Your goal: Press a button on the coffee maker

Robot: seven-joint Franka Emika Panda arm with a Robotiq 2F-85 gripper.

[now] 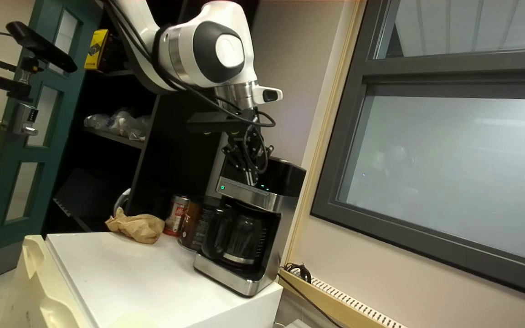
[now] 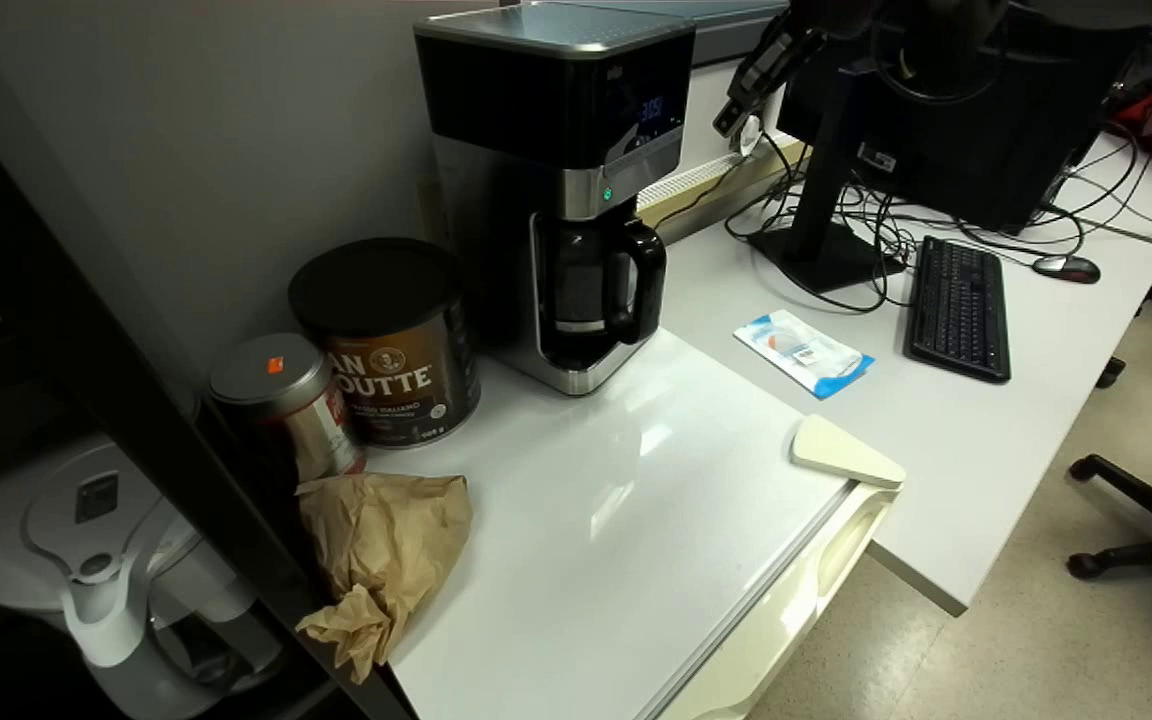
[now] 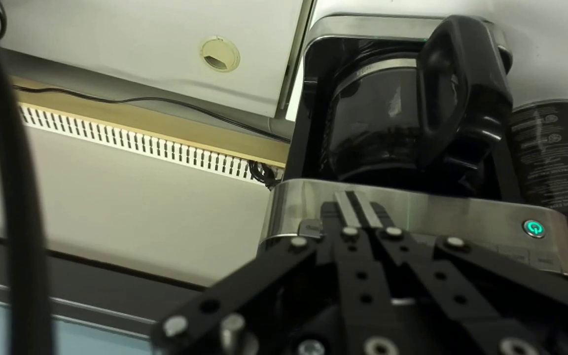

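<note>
Coffee maker (image 2: 561,190): one, drip type, black and silver, upright. Placed at upper middle of an exterior view, on the right side of the wrist view. Carafe (image 2: 581,280) seated below the controls. Dark canister (image 2: 386,350) beside it, left of the machine in the same exterior view.

Control strip (image 3: 442,217): silvery, crossing the right half of the wrist view. Fitted with a power button (image 3: 534,228), lit green, far right; a small rectangular button (image 3: 309,228), near frame centre, just beside the fingertips, partly masked; further flat keys at lower right, legends too blurred to read. Display (image 2: 651,110) above, blue digits.

Gripper (image 3: 357,209): fingers brought together, nothing held. Enters from the bottom of the wrist view, tips before the strip. At upper right of an exterior view a strip of wall shows between tips and machine: apart.

Step in hand, by judgement: approach and lining up; press not yet made.

Next move, by judgement: choice of key first, the task naming none. For the rectangular button, a slight shift toward frame left, then a push into the strip; for the power button, longer travel toward frame right. Light force advised, one key only, the lower-right keys lying close together.
</note>
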